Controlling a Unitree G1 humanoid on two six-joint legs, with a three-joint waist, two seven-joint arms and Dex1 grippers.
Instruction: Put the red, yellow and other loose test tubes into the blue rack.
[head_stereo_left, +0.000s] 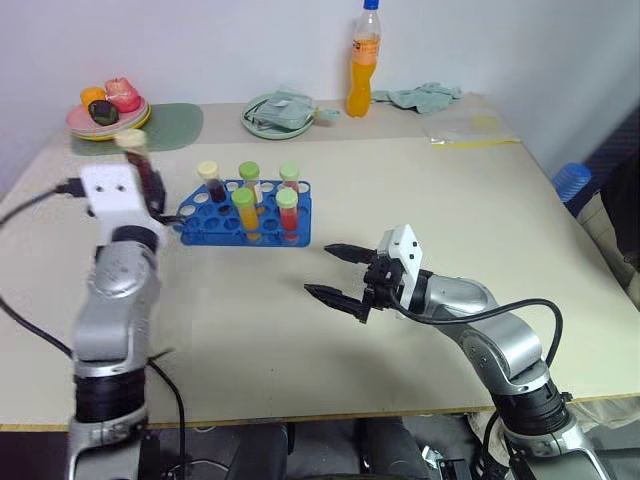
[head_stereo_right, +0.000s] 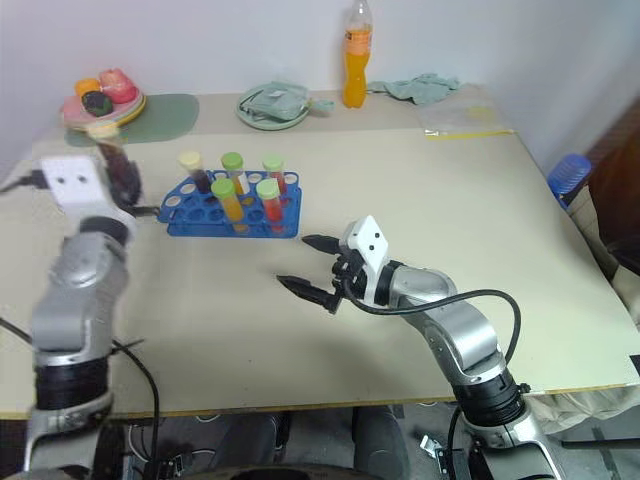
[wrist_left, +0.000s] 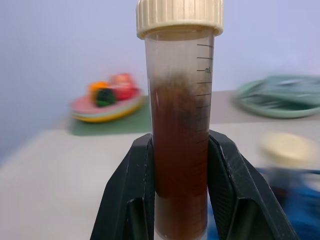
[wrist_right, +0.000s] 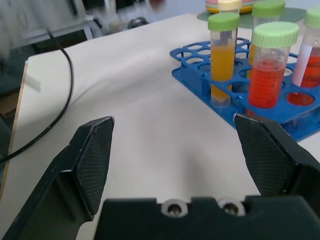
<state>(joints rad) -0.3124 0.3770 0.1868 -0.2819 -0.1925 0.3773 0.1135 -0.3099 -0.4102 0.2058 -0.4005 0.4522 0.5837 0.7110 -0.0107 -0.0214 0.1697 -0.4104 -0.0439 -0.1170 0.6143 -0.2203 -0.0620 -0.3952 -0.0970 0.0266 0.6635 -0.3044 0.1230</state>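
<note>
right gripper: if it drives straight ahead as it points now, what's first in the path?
Likely the bright blue plastic tube rack. The right gripper, jaws open, points toward its near corner over bare table; depth is unclear.

The rack is sitting on the table, left of centre, with five tubes standing upright in it; behind it, near the far edge, a plate is lying with a bottle standing just to its right and a cloth further right; at the far left corner a stack of plates with fruit on it is resting on a mat.
</note>
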